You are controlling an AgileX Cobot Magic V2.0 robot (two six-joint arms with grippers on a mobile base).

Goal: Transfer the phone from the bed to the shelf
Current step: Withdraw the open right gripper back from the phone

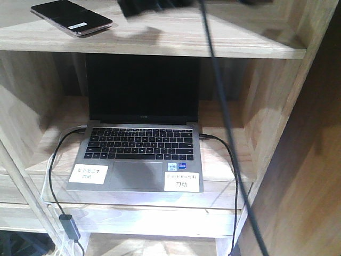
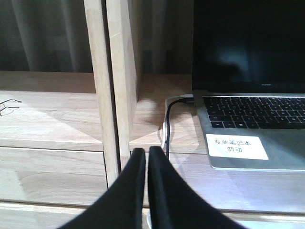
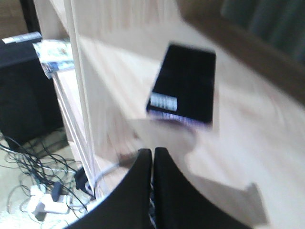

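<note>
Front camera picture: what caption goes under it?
Phone lying on the top shelf board, open laptop below.

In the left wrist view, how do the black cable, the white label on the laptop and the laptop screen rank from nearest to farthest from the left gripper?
1. The black cable, just above the left gripper, slightly to its right.
2. The white label, on the palm rest of the laptop, further right.
3. The laptop screen, upright at the back, upper right.

The jaws are together.
</note>
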